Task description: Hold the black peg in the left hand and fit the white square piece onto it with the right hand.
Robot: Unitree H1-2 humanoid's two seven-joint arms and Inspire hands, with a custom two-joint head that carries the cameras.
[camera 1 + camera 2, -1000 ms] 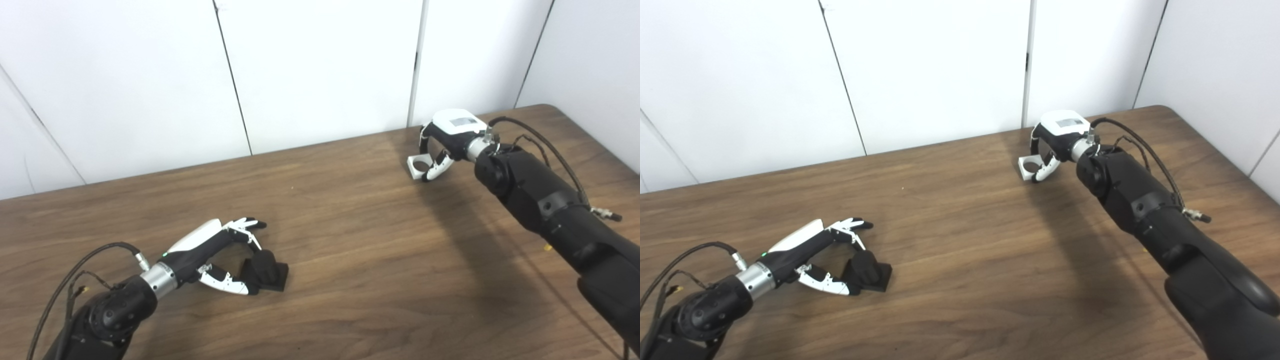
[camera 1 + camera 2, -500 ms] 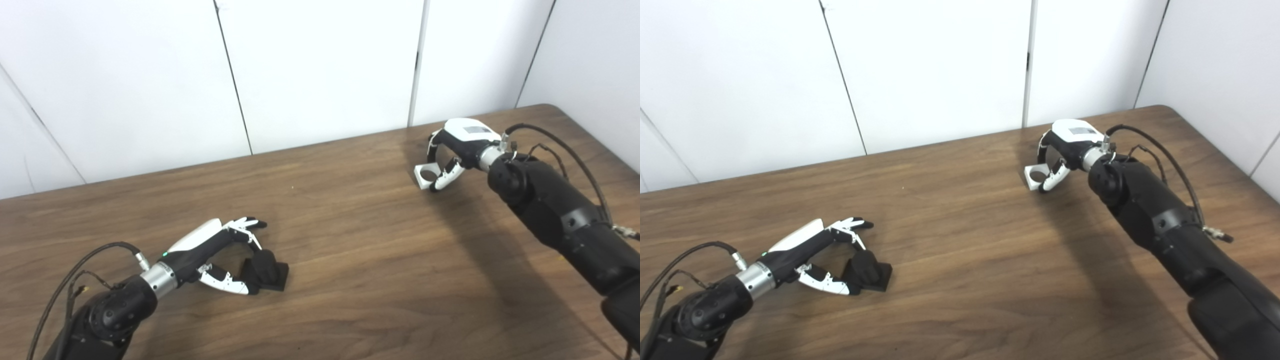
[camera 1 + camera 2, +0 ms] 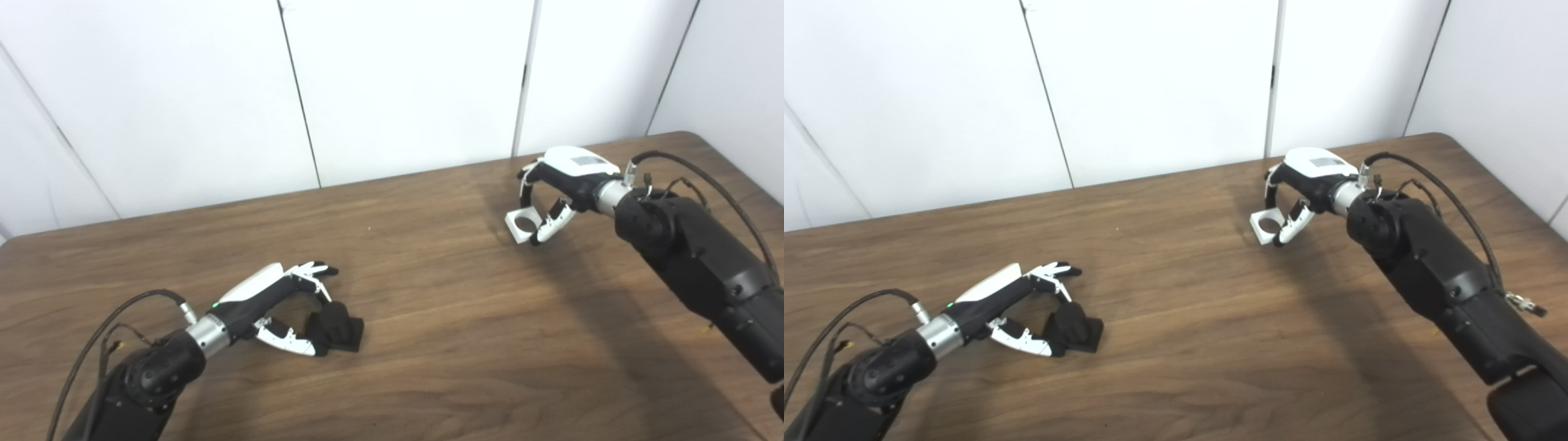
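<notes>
While the left hand (image 3: 269, 306) lies low near the front left of the wooden table (image 3: 429, 343), its fingers (image 3: 315, 269) reach over the top of the black peg (image 3: 335, 327) and its thumb runs along the near side, so the peg sits between them. Whether they actually press on it I cannot tell; the peg's square base looks flat on the wood, its stub leaning a little to the left. A cable loops back from the wrist along the dark forearm.

Farther off, toward the back right corner, the right hand (image 3: 1304, 184) curls its fingers and thumb around the white square piece (image 3: 1266, 225), pinching it at its right side. That piece has a round hole through it, and it is tilted, with a shadow beneath; whether it touches the table I cannot say. White wall panels (image 3: 398, 86) stand behind the back edge.
</notes>
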